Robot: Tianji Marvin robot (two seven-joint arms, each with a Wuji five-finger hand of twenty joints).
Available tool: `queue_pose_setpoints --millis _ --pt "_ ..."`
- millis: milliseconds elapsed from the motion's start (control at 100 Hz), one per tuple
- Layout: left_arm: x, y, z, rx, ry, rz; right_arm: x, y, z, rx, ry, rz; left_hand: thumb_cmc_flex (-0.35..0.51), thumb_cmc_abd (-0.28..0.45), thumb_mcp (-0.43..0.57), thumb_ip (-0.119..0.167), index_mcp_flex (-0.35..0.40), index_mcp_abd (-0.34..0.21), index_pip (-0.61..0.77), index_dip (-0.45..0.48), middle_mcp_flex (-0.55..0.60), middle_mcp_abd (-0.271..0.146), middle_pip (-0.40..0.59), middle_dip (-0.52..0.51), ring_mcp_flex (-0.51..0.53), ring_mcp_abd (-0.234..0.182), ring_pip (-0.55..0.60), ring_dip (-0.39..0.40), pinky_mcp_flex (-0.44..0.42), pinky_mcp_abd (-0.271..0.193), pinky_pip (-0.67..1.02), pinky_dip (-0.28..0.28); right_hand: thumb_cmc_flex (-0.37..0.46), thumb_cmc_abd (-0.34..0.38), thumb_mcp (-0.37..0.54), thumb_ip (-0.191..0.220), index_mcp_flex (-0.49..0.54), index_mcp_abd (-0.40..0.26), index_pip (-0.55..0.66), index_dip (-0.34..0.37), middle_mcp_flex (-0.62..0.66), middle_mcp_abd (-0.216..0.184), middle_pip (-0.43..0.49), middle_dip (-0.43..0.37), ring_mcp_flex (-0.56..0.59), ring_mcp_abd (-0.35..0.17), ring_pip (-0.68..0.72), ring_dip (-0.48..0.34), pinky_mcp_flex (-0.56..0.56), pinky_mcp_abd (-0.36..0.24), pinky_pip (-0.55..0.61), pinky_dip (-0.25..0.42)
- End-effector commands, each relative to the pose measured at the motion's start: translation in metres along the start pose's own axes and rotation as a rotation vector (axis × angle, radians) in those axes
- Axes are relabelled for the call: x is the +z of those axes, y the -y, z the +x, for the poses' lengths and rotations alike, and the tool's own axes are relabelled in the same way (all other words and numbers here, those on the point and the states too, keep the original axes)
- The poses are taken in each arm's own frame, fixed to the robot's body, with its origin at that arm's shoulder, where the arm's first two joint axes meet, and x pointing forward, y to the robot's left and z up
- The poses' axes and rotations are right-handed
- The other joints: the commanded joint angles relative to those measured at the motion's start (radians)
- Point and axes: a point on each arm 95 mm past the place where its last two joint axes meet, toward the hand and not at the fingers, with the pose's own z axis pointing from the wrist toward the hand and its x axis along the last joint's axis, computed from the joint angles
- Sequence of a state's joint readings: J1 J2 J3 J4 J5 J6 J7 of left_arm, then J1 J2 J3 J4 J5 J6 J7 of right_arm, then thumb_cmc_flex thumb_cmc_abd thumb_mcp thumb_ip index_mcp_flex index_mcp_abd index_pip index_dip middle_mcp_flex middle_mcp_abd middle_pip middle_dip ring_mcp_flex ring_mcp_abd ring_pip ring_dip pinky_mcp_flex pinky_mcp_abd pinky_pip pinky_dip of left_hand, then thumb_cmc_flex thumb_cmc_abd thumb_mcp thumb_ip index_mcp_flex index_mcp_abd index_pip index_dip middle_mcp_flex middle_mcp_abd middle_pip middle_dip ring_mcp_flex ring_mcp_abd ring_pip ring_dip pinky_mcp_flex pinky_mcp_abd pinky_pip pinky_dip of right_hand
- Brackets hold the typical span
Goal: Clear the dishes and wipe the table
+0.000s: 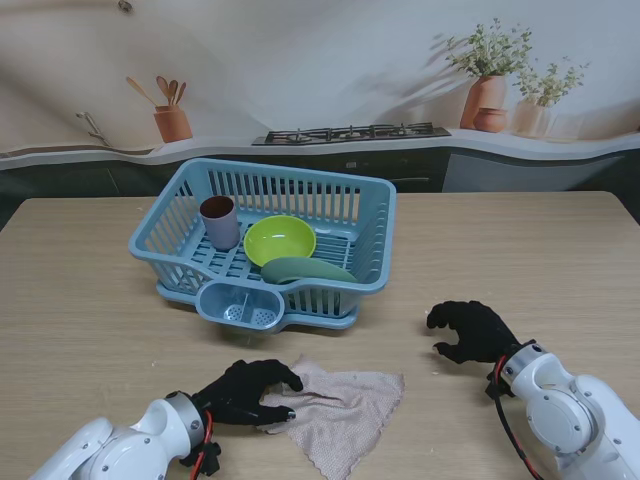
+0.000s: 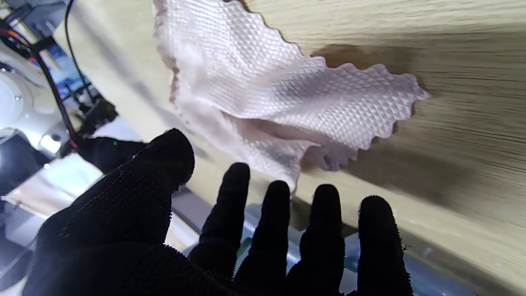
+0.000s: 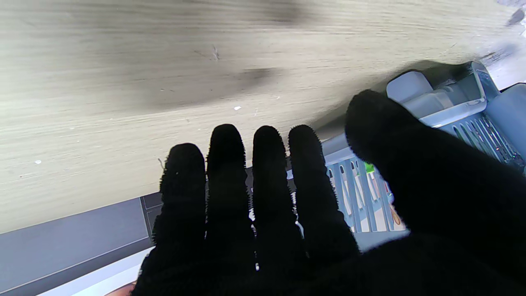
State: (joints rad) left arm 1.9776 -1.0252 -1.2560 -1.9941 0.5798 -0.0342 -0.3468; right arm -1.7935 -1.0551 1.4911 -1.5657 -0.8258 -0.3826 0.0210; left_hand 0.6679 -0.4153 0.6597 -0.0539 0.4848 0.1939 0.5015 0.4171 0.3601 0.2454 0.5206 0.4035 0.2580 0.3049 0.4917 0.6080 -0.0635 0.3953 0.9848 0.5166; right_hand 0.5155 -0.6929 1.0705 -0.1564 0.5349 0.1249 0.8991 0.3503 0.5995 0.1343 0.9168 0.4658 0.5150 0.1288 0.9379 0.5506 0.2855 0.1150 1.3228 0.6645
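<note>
The cloth (image 1: 340,408) is lying on the table (image 1: 90,300), nearer to me than the dish rack (image 1: 265,240) and slightly to its right, with one corner lifted into a soft fold, as the left wrist view (image 2: 287,94) is showing. It is judged to be light, limp and waffle-textured — easily bunched, unlikely to slip from a gloved grip, and not fragile at all. A hold is best being taken at the rumpled edge closest to the left hand (image 1: 248,390), where the fabric is already standing off the wood; a flat palm pressed on the middle would serve better for wiping.

The left hand's fingers (image 2: 324,230) are being held apart and gently curled, their tips resting on or just above the cloth's near-left edge — actual contact cannot be told for certain, and nothing is being gripped. The right hand (image 1: 472,330) is being kept well to the right of the dish rack, its fingers (image 3: 224,181) side by side and loosely bent over bare table, holding nothing.

Inside the dish rack, a cup (image 1: 219,220), a green bowl (image 1: 279,240) and a plate (image 1: 305,270) are already sitting, so the clearing is judged to be done and the wiping is remaining.
</note>
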Motion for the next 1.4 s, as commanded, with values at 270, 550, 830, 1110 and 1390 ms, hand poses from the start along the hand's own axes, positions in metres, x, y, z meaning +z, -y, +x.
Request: queue_pose_setpoints --millis 270,550,830,1110,1390 --pt "0.016 -0.006 0.011 -0.009 -0.034 -0.077 0.0 0.004 0.001 -0.003 0.003 0.023 -0.022 -0.037 0.06 -0.046 -0.043 -0.064 0.027 -0.013 -0.029 -0.069 -0.006 -0.023 -0.024 -0.056 -0.025 -0.022 -0.022 -0.03 -0.032 -0.017 0.021 0.002 0.022 0.025 0.018 0.011 0.004 -0.003 -0.012 0.004 0.0 -0.015 -0.015 0.012 -0.008 -0.012 -0.015 0.014 -0.007 -0.004" --pt "0.032 -0.015 0.014 0.016 0.009 -0.219 0.001 0.005 0.001 0.002 0.002 0.026 -0.018 -0.029 0.049 -0.048 -0.055 -0.124 0.01 -0.035 -0.095 -0.076 -0.034 -0.04 -0.075 -0.042 -0.025 0.001 -0.035 -0.05 -0.089 -0.019 0.018 0.003 0.021 0.025 0.02 0.008 0.004 -0.002 -0.01 0.002 -0.002 -0.015 -0.014 0.011 -0.009 -0.012 -0.017 0.015 -0.008 -0.003" --pt "0.041 -0.021 0.003 0.183 0.06 -0.314 0.0 0.005 0.001 0.007 0.006 0.018 0.055 -0.087 0.122 -0.046 0.028 -0.01 0.003 -0.043 -0.049 0.034 0.09 0.022 -0.016 0.05 0.249 0.194 0.013 -0.061 0.13 0.118 0.017 0.004 0.022 0.025 0.021 0.005 0.003 -0.002 -0.011 0.001 -0.004 -0.015 -0.015 0.012 -0.009 -0.012 -0.019 0.012 -0.007 0.001" --pt "0.034 -0.014 -0.01 0.343 0.112 -0.286 0.001 0.004 0.0 0.009 0.008 0.015 0.089 -0.151 0.217 -0.051 0.188 0.127 0.055 -0.014 0.105 0.216 0.234 0.099 0.148 0.204 0.515 0.28 0.212 0.071 0.265 0.158 0.017 0.002 0.022 0.024 0.021 0.006 0.001 -0.003 -0.011 0.005 -0.007 -0.015 -0.015 0.012 -0.01 -0.013 -0.02 0.01 -0.008 0.002" --pt "0.009 0.0 -0.035 0.499 0.187 -0.117 0.002 0.007 0.002 0.013 0.013 0.028 0.142 -0.238 0.186 -0.131 0.183 0.113 0.299 0.123 0.23 0.264 0.388 0.176 0.331 0.204 0.717 0.412 0.398 0.185 0.355 0.288 0.014 0.001 0.02 0.023 0.03 0.001 -0.005 -0.006 -0.011 0.004 -0.008 -0.015 -0.015 0.014 -0.011 -0.013 -0.02 0.01 -0.009 0.002"
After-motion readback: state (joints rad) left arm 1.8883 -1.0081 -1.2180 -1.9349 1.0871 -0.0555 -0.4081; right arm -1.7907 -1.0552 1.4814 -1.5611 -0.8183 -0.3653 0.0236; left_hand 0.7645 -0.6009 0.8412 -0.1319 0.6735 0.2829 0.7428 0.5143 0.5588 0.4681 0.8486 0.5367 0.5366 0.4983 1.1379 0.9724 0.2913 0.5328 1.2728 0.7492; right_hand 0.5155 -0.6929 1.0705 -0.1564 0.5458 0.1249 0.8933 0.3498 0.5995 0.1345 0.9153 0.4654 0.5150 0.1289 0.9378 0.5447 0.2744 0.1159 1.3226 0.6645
